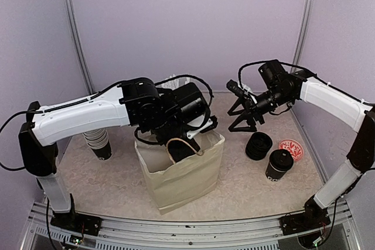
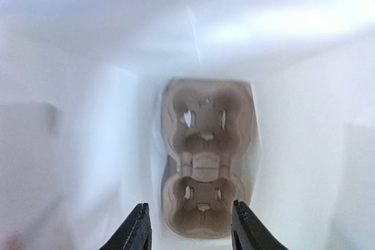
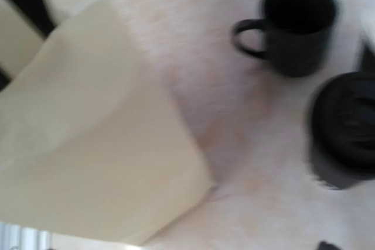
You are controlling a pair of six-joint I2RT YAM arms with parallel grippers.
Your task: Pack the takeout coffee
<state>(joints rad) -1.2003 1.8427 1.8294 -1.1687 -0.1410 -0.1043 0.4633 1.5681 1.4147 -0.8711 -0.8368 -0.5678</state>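
Observation:
One takeout coffee cup [image 1: 279,165], black with a black lid and white lettering, stands on the table at the right. Another lidded cup, behind the bag, shows blurred in the right wrist view [image 3: 345,122]. My left gripper [image 2: 190,229] is open and empty, pointing down into the cream paper bag [image 1: 187,182]. At the bag's bottom lies a brown pulp cup carrier [image 2: 205,156] with both wells empty. In the top view the left gripper [image 1: 184,144] is at the bag's mouth. My right gripper [image 1: 243,120] is open and empty, raised above the table to the right of the bag.
A dark mug with a handle [image 3: 299,24] stands by the other lidded cup, in the right wrist view. A red and white disc [image 1: 291,149] lies beside the takeout cup at the right. A black cup holding white ribbed things [image 1: 99,141] stands at the left.

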